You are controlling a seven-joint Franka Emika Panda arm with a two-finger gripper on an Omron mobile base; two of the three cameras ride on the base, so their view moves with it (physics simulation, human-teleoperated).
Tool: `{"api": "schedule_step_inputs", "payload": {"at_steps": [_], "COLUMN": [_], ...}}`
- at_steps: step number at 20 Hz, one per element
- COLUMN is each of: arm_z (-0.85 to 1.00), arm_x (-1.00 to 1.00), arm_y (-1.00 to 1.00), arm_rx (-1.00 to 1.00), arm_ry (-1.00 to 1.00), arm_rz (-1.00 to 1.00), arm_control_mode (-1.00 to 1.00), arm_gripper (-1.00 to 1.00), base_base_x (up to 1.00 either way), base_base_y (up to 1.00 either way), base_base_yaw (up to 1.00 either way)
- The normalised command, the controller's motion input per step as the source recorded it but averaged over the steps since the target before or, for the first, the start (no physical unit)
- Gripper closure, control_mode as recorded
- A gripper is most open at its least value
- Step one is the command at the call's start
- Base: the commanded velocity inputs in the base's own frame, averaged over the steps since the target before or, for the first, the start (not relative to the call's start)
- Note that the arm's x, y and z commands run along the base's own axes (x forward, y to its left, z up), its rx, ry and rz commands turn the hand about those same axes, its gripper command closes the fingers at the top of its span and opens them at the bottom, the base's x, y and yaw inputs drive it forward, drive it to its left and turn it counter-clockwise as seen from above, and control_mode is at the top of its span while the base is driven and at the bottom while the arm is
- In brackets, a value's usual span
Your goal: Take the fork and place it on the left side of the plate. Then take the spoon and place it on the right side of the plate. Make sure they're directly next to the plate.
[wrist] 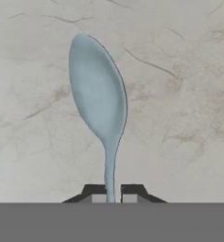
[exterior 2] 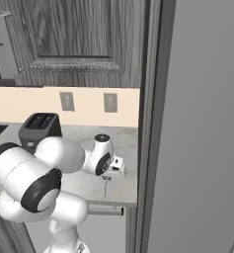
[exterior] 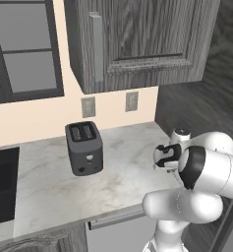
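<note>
The hand (wrist: pixel 110 193) is clamped on the spoon (wrist: pixel 98 101) handle above the marble surface (wrist: pixel 179 71); next, carrying it to the plate's right side.

pale marble surface (exterior: pixel 123 147) with faint brown veins, peach wall (exterior: pixel 39 118) behind it with two outlets (exterior: pixel 88 107). dark wood cabinet (exterior: pixel 137 39) hangs above, dark-framed window (exterior: pixel 19 49) off to the left. black toaster (exterior: pixel 84 147) sits near the wall, tall grey panel (exterior 2: pixel 202 123) at the right.

Pale blue-grey spoon (wrist: pixel 100 106), oval bowl facing up, slim handle pinched between dark fingertips, above marbled counter (wrist: pixel 179 71)
</note>
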Motion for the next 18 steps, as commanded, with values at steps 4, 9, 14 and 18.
{"api": "schedule_step_inputs", "payload": {"at_steps": [4, 9, 14, 18], "arm_z": [-0.13, -0.03, 0.10, 0.32], "arm_x": [-0.08, -0.07, -0.05, -0.08], "arm_y": [0.32, 0.27, 0.16, 0.04], "arm_rx": [0.00, 0.00, 0.00, 0.00], "arm_ry": [0.02, 0.05, 0.02, 0.00], "arm_rz": [0.04, 0.05, 0.05, 0.05], "arm_control_mode": [-1.00, -1.00, -1.00, -1.00], "arm_gripper": [1.00, 1.00, 1.00, 1.00], "base_base_x": [0.00, 0.00, 0.00, 0.00], "base_base_y": [0.00, 0.00, 0.00, 0.00], "base_base_yaw": [0.00, 0.00, 0.00, 0.00]}}
